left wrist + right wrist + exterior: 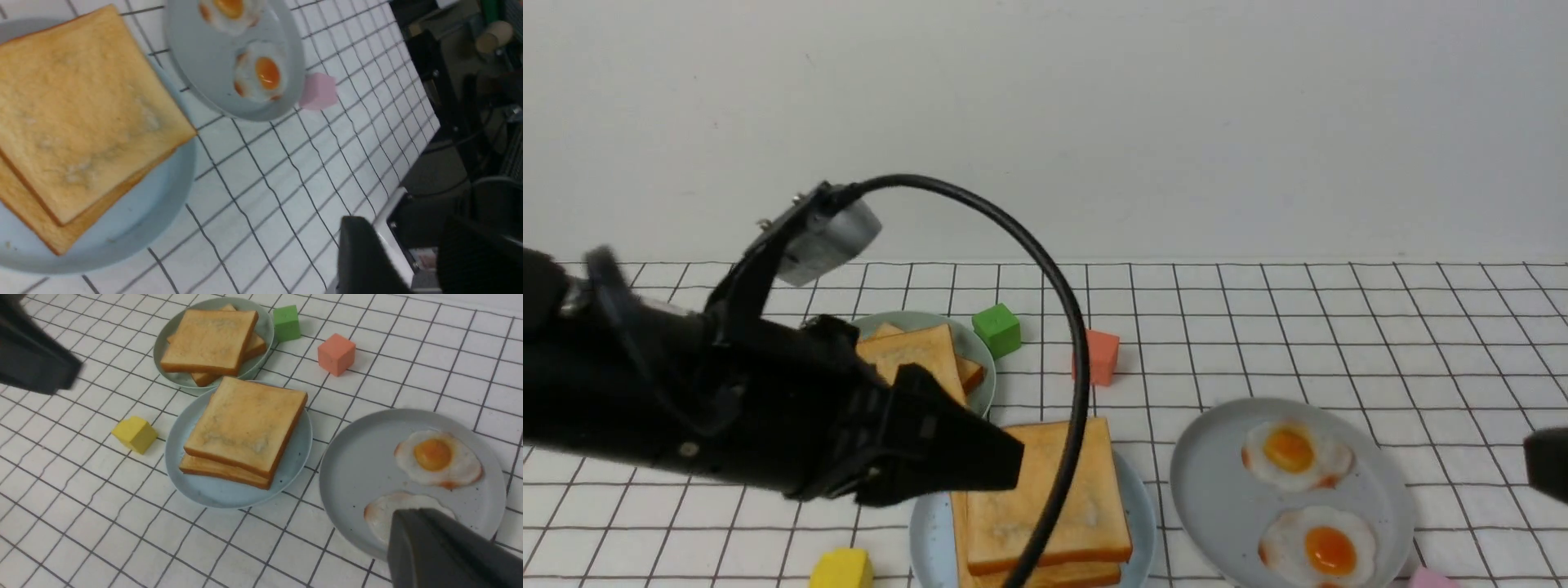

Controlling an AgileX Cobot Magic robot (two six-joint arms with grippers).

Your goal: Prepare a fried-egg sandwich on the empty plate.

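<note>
Left hand (412, 232) spread, nothing between its fingers, up over the desk just beside the sandwich (249, 424): 2 toast slices, top one skewed, on the light-blue plate (212, 494); no egg shows between them. Right hand (416, 522) pressed together, empty, by the grey plate (359, 469) holding 2 fried eggs (435, 457). Likely step: clear the left hand. Lift straight up and keep the cable (1070, 343) off the top slice.

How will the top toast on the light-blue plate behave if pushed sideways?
The top toast probably slides rather than tips: it is flat, wide and lies skewed on the lower slice. Its straight edges suggest stiffness. The light-blue plate might shift too.
</note>
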